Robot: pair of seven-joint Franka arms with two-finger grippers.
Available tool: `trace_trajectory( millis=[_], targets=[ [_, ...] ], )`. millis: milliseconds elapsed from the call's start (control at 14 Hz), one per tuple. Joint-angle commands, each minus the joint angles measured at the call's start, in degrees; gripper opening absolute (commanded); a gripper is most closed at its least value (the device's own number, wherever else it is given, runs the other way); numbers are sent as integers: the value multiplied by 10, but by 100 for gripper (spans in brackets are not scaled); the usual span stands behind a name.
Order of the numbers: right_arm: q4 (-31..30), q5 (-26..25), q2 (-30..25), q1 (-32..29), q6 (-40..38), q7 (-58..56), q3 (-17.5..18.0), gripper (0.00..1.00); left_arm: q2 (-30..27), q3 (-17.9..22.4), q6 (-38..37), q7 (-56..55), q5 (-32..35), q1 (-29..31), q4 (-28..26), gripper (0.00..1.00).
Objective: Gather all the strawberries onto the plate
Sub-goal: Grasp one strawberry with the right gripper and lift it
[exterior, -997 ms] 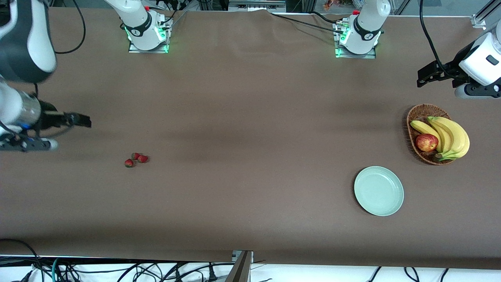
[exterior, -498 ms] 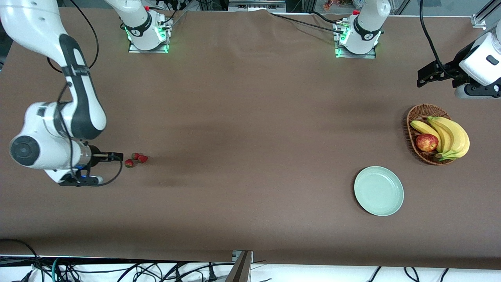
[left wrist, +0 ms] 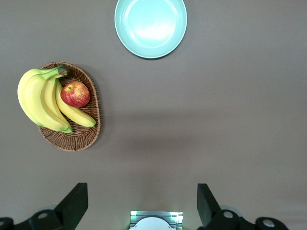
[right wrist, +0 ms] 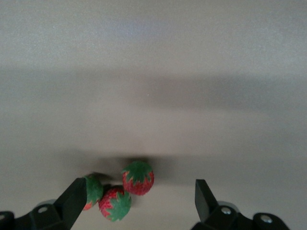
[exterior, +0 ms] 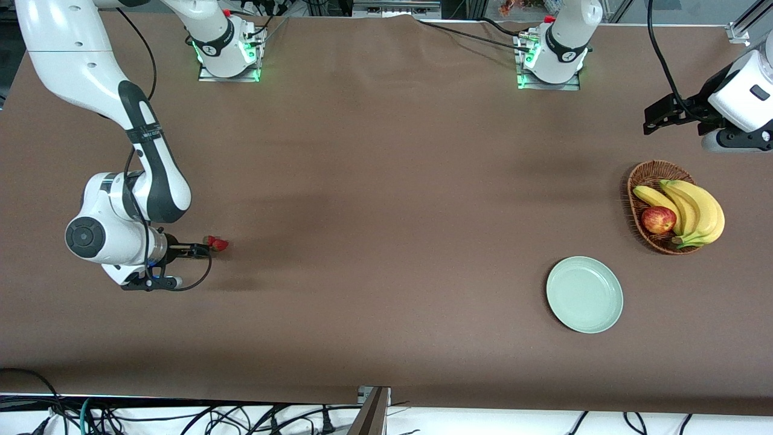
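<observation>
Strawberries (right wrist: 125, 190) lie clustered under the right gripper (exterior: 198, 248), fingers spread, none pinched yet. Next, I judge: centre on one berry and close. The left gripper (left wrist: 140, 205) waits spread above the basket (left wrist: 76, 136) and plate (left wrist: 150, 28).

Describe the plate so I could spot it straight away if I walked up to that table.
Look toward the left arm's end of the brown table, where a wicker basket holds bananas and an apple. The plate lies beside that basket, nearer the front camera. It is round, shallow, pale mint green with nothing on it, unlike the brown, fruit-filled basket.
</observation>
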Motion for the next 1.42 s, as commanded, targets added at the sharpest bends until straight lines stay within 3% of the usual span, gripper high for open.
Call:
trace_trajectory(
  millis=[0, 427, 641, 997, 1353],
  targets=[
    [-8, -9, 8, -5, 30, 9, 2, 100, 3, -2, -13, 4, -10, 4, 15, 100],
    [-15, -9, 17, -4, 44, 17, 1, 98, 4, -2, -13, 4, -10, 4, 15, 100],
    [-20, -9, 17, -3, 43, 16, 1, 87, 3, -2, -13, 4, -10, 4, 15, 100],
    [-29, -9, 17, -2, 42, 18, 1, 79, 4, -2, -13, 4, -10, 4, 15, 100],
    [-30, -9, 16, -1, 39, 17, 1, 45, 4, -2, -13, 4, -10, 4, 15, 100]
  ],
)
